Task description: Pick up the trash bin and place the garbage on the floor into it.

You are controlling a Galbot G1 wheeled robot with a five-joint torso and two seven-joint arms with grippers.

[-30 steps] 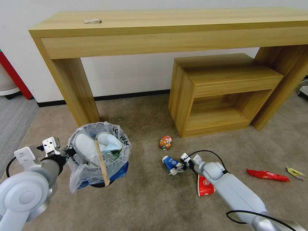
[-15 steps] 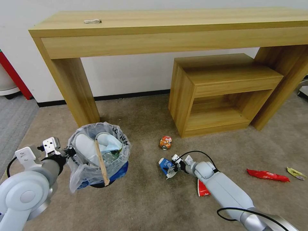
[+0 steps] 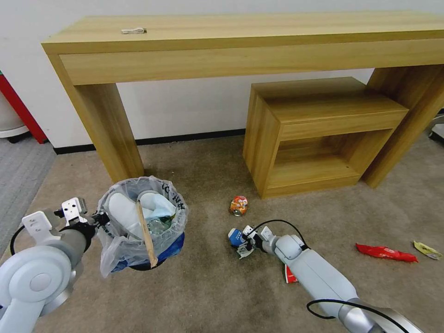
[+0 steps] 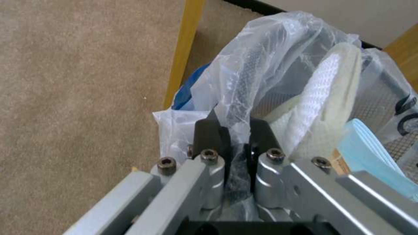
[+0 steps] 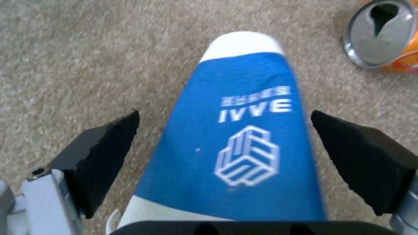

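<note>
My right gripper point(image 3: 243, 240) has slid leftward across the lower middle of the head view since a second ago, and its fingers point(image 5: 104, 143) now stand apart on either side of one blue paper cup point(image 5: 244, 130). My left gripper point(image 4: 231, 137) stays clamped on the trash bin point(image 3: 141, 222) bag at lower left. Loose on the carpet: one can point(image 3: 238, 205), two red wrappers, one yellow wrapper point(image 3: 428, 250).

desk point(image 3: 240, 51) | cabinet point(image 3: 319, 134) beneath | cable point(image 3: 133, 31) on desk | carpet point(image 3: 208, 296)
</note>
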